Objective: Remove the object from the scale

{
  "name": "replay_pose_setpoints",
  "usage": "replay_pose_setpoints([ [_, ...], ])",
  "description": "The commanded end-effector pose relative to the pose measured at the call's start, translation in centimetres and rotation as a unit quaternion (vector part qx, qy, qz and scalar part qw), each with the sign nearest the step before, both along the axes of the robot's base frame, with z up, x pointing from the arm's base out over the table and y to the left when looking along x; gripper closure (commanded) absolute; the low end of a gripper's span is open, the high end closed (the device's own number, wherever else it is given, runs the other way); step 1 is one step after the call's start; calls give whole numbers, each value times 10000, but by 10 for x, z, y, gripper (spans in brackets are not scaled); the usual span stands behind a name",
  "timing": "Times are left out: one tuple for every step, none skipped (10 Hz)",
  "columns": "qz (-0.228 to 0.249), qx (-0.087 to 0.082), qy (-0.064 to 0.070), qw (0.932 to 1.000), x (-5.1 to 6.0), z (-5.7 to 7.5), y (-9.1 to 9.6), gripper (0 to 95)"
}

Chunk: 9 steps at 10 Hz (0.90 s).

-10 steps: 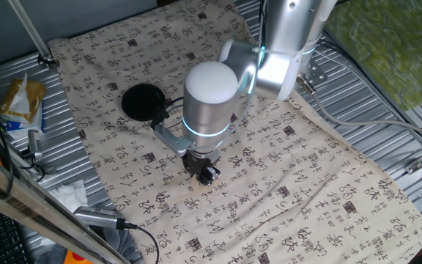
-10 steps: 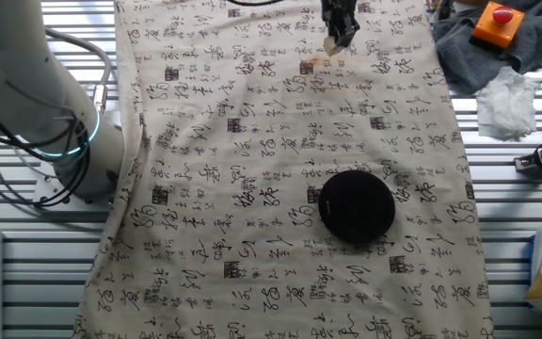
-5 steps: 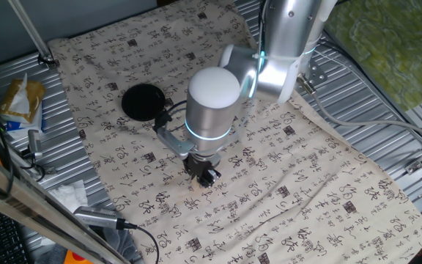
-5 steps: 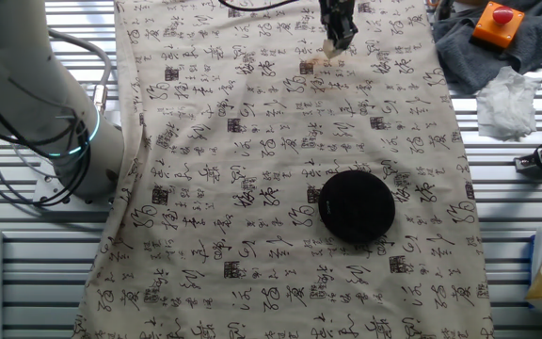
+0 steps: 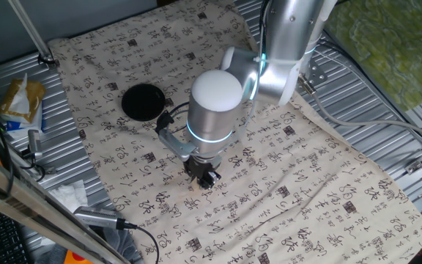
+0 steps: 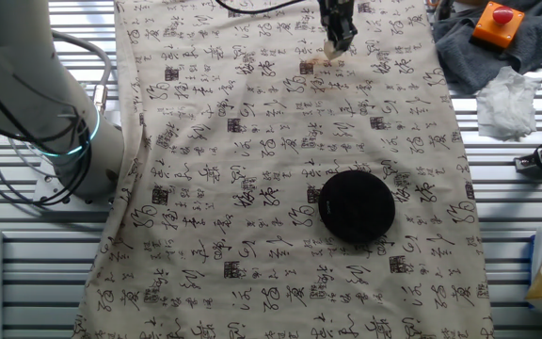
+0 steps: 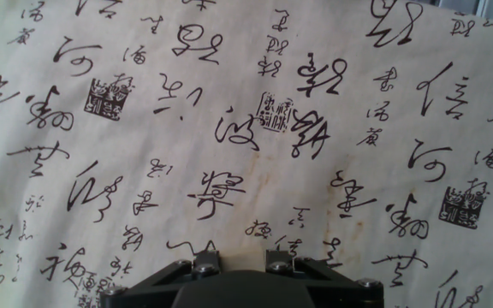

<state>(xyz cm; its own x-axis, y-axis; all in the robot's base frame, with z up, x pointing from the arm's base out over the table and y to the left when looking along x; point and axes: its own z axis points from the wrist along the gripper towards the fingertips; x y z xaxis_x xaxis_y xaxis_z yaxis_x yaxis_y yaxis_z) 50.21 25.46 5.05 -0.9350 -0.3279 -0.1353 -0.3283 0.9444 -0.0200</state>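
Observation:
The scale is a flat black disc on the printed cloth, and its top is bare; it also shows in the other fixed view. My gripper stands well away from it, low over the cloth near the front edge, at the top of the other fixed view. In the hand view a small tan block sits between the two fingers, which are closed against its sides. A brownish stain marks the cloth right beside the gripper.
The printed cloth covers the table, with metal slats around it. A pack of tissues and a cable plug lie at the left. An orange button box, grey rag and white tissue lie off the cloth.
The arm has shifted slightly to the right in one fixed view; the gripper stays low over the same patch of cloth with the block between its fingers.

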Motion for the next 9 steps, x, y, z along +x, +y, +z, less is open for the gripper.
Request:
replay_pose_setpoints([
  [15,-3,-19,10000,2,0,1,950],
  [44,-8,-53,10000,3,0,2,760],
  [46,-11,-57,10000,3,-1,2,760],
  [47,-14,-71,10000,3,-2,2,760],
  [45,-19,-83,10000,4,-4,3,760],
  [46,-21,-93,9999,4,-5,3,760],
  [42,-25,-96,9999,5,-6,4,760],
  [42,-36,-101,9999,5,-7,4,760],
  [35,-32,-119,9999,5,-9,5,760],
])
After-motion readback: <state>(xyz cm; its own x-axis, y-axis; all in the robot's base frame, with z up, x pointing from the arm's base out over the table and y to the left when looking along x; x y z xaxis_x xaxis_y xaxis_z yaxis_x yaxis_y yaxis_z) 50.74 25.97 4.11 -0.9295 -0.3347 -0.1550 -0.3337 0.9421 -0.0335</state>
